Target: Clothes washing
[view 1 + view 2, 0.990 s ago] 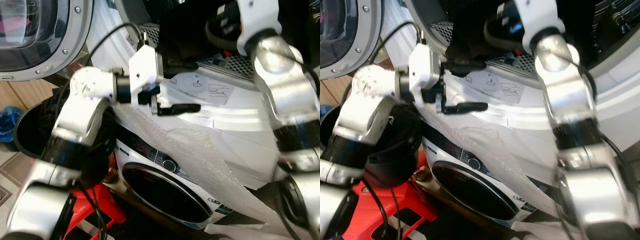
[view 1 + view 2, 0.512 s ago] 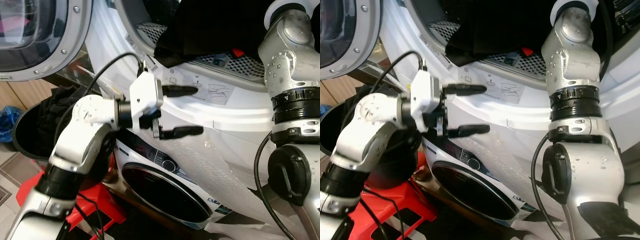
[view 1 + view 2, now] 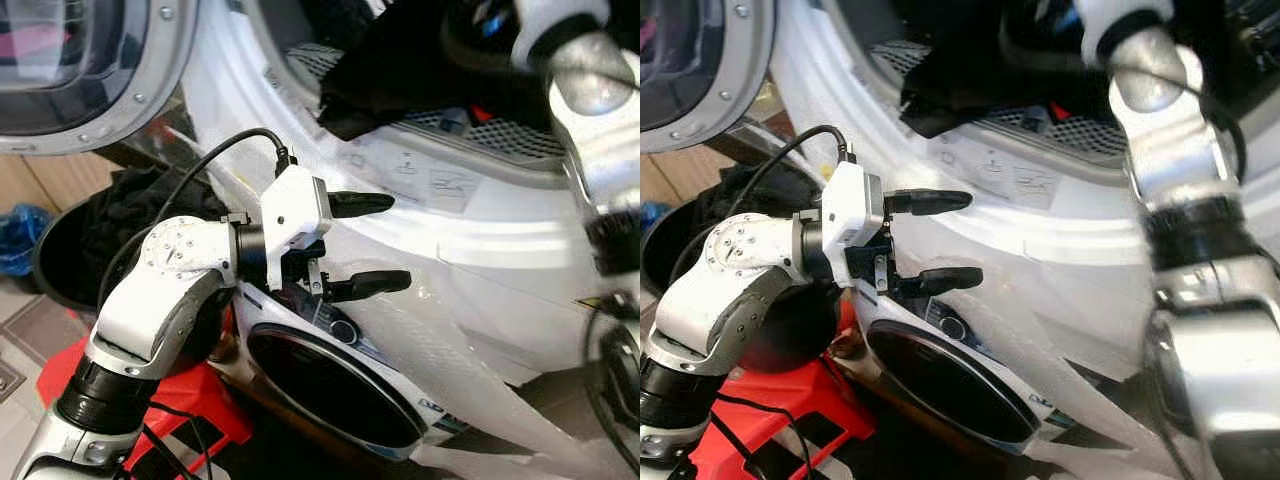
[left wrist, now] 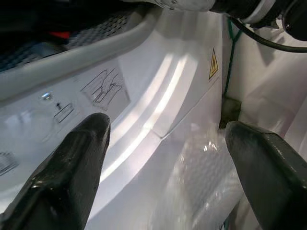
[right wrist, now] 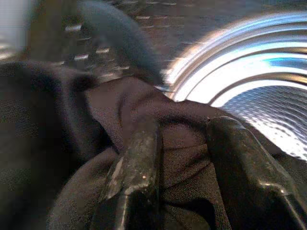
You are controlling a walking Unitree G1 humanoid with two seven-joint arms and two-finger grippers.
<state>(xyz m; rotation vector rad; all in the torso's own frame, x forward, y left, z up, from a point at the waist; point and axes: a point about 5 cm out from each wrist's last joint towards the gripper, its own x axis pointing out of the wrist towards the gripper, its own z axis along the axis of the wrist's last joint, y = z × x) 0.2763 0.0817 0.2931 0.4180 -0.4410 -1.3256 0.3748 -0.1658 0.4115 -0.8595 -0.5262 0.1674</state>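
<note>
A black garment (image 3: 420, 70) lies in the upper machine's perforated drum (image 3: 520, 140) and hangs over its lip. My right arm (image 3: 590, 110), blurred, reaches up into that drum. In the right wrist view my right gripper (image 5: 184, 158) has the black garment (image 5: 182, 124) bunched between its two fingers, next to the shiny drum wall (image 5: 259, 81). My left gripper (image 3: 395, 240) is open, one finger above the other, just in front of the white front panel (image 4: 158, 105) below the drum opening, holding nothing.
The upper machine's round door (image 3: 90, 70) stands open at the upper left. The lower washer's dark door (image 3: 335, 385) is shut, with plastic wrap over it. A black basket of dark clothes (image 3: 110, 215) stands at the left beside a red stand (image 3: 190, 400).
My right arm has swung and now shows blurred, its forearm back in the drum. My left gripper has sunk a little along the white panel and stays open.
</note>
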